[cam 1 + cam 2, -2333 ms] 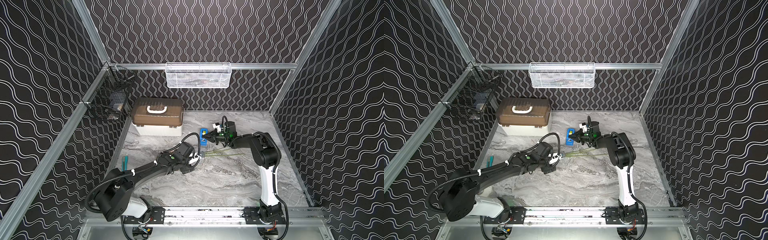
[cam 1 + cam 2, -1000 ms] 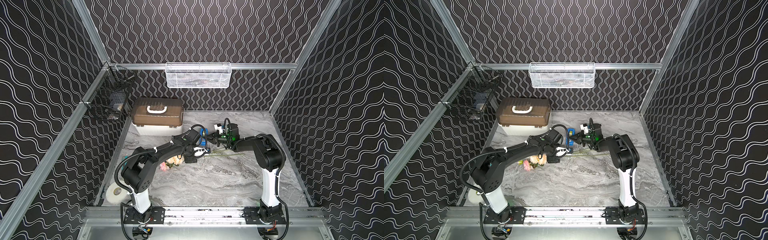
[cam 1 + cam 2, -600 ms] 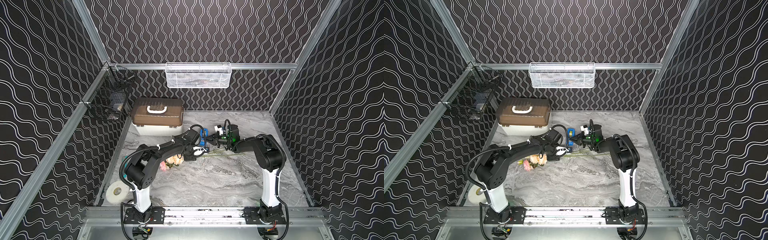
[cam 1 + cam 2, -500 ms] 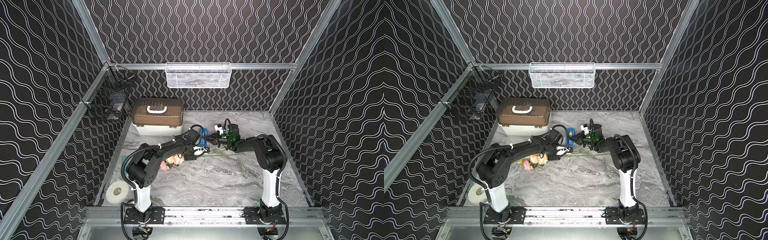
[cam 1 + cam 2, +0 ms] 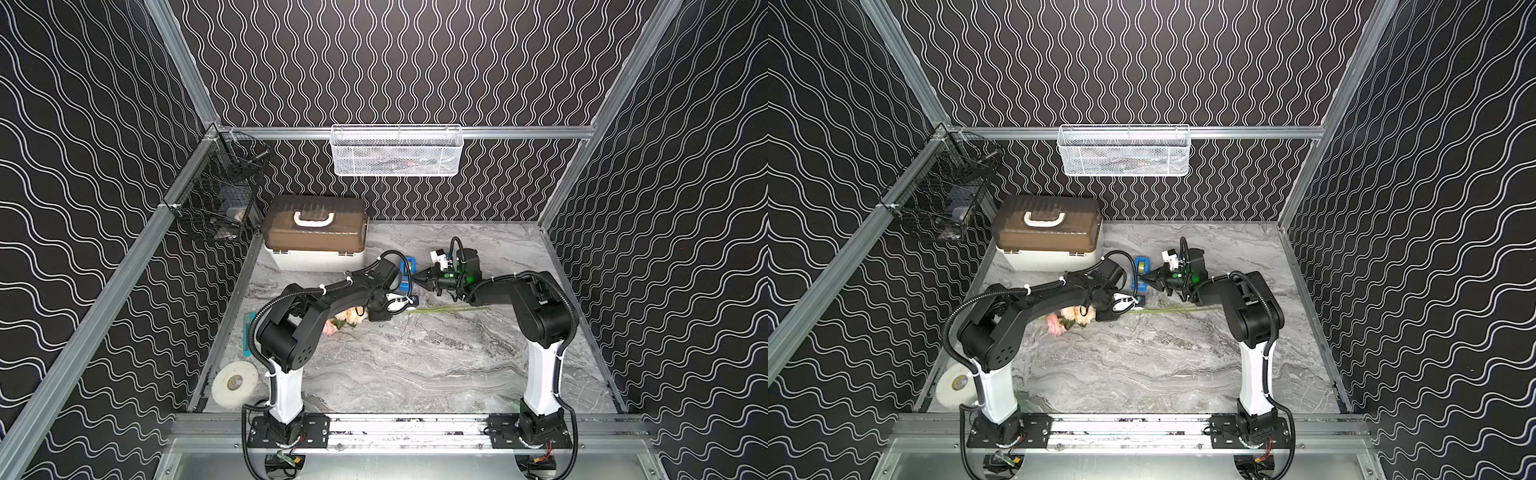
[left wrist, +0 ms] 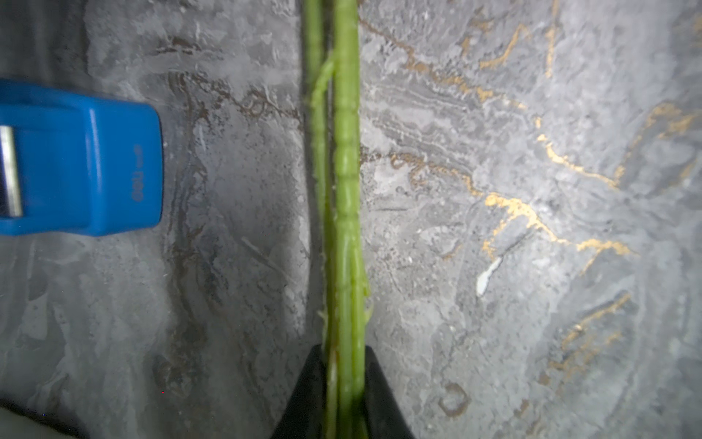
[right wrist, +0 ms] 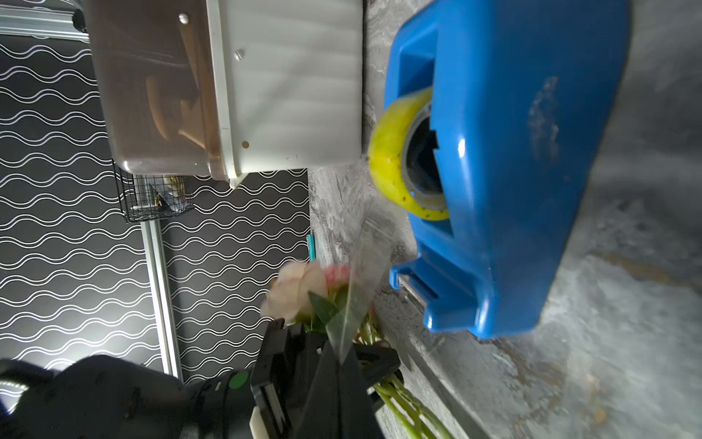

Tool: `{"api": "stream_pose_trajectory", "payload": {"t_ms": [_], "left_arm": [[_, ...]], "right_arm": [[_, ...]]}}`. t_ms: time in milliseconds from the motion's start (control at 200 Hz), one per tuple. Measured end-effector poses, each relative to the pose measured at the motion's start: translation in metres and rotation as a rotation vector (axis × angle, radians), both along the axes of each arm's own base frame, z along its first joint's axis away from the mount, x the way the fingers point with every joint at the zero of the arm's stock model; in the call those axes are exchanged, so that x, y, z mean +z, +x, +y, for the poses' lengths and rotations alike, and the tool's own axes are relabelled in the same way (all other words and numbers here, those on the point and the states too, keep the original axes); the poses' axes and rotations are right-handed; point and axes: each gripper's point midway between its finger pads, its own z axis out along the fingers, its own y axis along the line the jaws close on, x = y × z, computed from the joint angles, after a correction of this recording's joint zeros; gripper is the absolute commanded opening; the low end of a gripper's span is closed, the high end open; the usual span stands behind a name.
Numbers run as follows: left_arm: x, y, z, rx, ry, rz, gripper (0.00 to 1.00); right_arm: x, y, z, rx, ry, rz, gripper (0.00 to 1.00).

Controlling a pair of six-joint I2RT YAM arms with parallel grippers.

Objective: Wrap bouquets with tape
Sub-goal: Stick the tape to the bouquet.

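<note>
Left gripper (image 6: 343, 374) has closed onto bouquet stems (image 6: 345, 182); right gripper (image 7: 339, 361) pinched tight on tape strip (image 7: 364, 266).

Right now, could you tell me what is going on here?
Two robot arms are working on a bouquet lying on the table. The left gripper is closed on its green stems, beside the blue dispenser. The right gripper pinches a clear strip of tape running from the dispenser's roll. The stems in view carry no tape yet.

Tape dispenser (image 7: 513, 171): glossy blue plastic. Tape (image 7: 391, 159): yellowish, clear, glossy film. Tabletop (image 6: 532, 304): matt grey marble finish, gold veins. Bouquet stems (image 6: 347, 190): smooth green, ridged.
</note>
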Motion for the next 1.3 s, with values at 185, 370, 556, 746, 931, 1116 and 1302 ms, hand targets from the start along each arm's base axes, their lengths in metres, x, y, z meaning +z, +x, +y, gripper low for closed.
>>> {"api": "stream_pose_trajectory", "payload": {"t_ms": [185,370,556,746,931,1116,1302], "left_arm": [[0.006,0.007,-0.007,-0.005,-0.032,-0.006,0.03],[0.01,0.017,-0.014,-0.014,-0.067,-0.003,0.0],[0.009,0.026,-0.014,-0.009,-0.084,0.002,0.0],[0.01,0.033,-0.016,-0.007,-0.095,0.002,0.0],[0.009,0.038,-0.017,-0.004,-0.101,0.0,0.0],[0.01,0.042,-0.019,-0.003,-0.107,-0.005,0.0],[0.014,0.044,-0.022,-0.006,-0.126,-0.007,0.0]], "right_arm": [[-0.006,-0.006,-0.002,-0.001,0.0,0.015,0.0],[-0.007,-0.009,-0.003,-0.006,0.003,0.029,0.0],[-0.012,-0.014,-0.003,-0.007,-0.004,0.042,0.0],[-0.017,-0.022,-0.001,0.008,-0.015,0.041,0.0],[-0.017,-0.03,0.004,0.028,-0.027,0.032,0.0],[-0.018,-0.043,0.01,0.052,-0.054,0.027,0.0],[-0.02,-0.056,0.015,0.078,-0.09,0.005,0.0]]}}
